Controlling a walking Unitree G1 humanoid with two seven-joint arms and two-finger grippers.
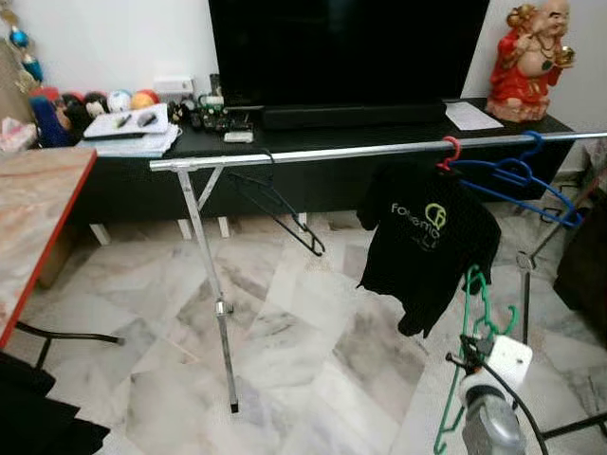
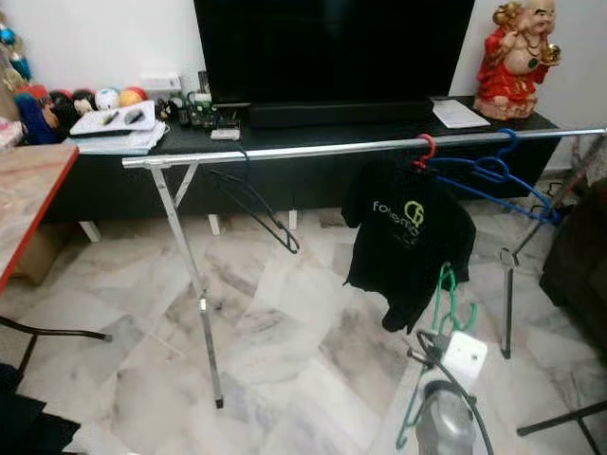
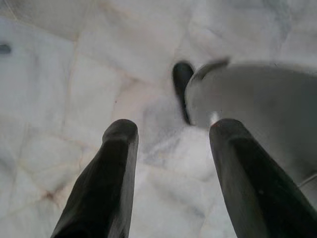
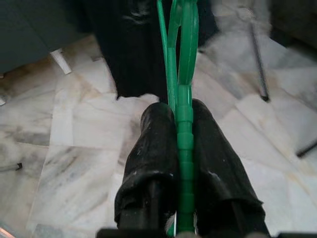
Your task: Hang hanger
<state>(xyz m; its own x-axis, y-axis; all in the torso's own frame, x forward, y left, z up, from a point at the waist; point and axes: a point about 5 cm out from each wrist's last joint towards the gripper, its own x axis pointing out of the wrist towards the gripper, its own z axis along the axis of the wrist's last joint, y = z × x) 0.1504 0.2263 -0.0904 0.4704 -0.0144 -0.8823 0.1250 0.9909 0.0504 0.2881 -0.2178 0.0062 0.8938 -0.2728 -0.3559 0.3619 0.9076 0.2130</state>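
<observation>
The right gripper (image 4: 179, 148) is clenched on a green plastic hanger (image 4: 179, 59), its two black fingers (image 4: 153, 148) pressed against either side of the hanger's stem; in the head views that green hanger (image 1: 477, 313) stands low at the robot's right, below and in front of the metal clothes rail (image 1: 313, 154), not touching it; one of its ends points up toward a black T-shirt (image 1: 427, 242) with a green and white logo, which hangs from the rail on a red hanger (image 1: 449, 150); just beside the red hook, blue hangers (image 1: 517, 175) hang further along the rail; an empty black hanger (image 1: 280, 209) hangs near the rail's left end, close to the rack's angled leg (image 1: 207, 284). The left gripper (image 3: 171, 163) points down at the marble floor (image 3: 74, 74), its fingers (image 3: 106, 183) spread apart and grasping nothing. Behind the rack a dark TV (image 1: 346, 52) sits on a low black cabinet (image 1: 133, 185), with a red figurine (image 1: 531, 57) at its right end.
</observation>
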